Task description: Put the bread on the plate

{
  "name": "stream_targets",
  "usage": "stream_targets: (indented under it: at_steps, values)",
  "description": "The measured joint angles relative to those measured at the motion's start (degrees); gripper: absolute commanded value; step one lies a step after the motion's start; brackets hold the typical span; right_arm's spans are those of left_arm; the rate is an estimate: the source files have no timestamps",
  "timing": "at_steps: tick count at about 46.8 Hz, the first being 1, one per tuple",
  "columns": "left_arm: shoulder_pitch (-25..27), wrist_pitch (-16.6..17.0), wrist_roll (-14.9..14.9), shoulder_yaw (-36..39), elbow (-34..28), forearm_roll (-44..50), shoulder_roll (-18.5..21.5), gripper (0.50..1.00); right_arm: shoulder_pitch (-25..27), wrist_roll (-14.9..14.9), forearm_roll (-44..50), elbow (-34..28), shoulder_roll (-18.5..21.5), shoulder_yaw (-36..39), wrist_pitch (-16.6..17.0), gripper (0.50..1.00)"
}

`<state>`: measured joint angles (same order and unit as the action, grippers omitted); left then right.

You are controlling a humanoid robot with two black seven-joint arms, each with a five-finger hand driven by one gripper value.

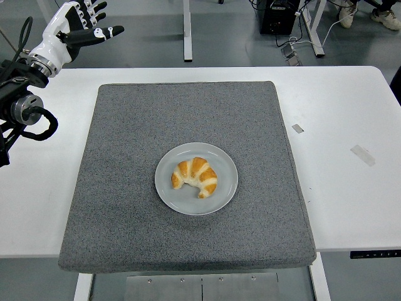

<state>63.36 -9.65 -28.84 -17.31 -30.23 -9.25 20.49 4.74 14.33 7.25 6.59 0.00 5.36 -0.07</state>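
A golden croissant lies on the round grey plate in the middle of the grey mat. My left hand is raised at the top left corner, past the table's far left edge, far from the plate. Its white and black fingers are spread and hold nothing. The black left forearm runs down the left edge of the picture. The right arm does not show.
The grey mat covers most of the white table. Two small pieces of tape stick to the table at the right. Table legs, cables and a person's shoes show on the floor beyond.
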Motion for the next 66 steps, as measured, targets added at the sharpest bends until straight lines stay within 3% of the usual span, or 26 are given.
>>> stream_targets:
  at_steps: [12, 33, 41, 49, 54, 66]
  values:
    - [-3.39, -0.13, 3.88, -5.01, 0.01, 3.12, 1.37, 0.978, 0.00, 0.00, -0.01, 0.00, 0.00, 0.00, 0.00, 1.000]
    - [-7.93, 0.44, 5.53, -8.46, 0.01, 6.36, 2.36, 0.977, -0.17, 0.02, -0.05, 0.81, 0.00, 0.22, 0.35, 1.000]
    - [-9.04, 5.13, 5.72, -8.44, 4.68, 6.37, -0.89, 0.977, -0.20, 0.08, -0.05, 0.87, 0.00, 0.17, 0.44, 1.000]
    - [-8.94, 6.98, 5.71, -8.44, 8.48, 6.37, -4.50, 0.977, -0.16, 0.04, -0.06, 0.79, 0.00, 0.09, 0.44, 1.000]
    - [-9.10, 7.05, 5.08, -9.04, 8.61, 6.40, -5.86, 0.978, -0.16, 0.03, -0.05, 0.79, 0.00, 0.09, 0.44, 1.000]
    - [-6.83, 3.40, 3.95, -11.35, 8.52, 6.64, -8.55, 0.981, -0.18, 0.04, 0.03, 0.87, 0.00, 0.09, 0.43, 1.000]
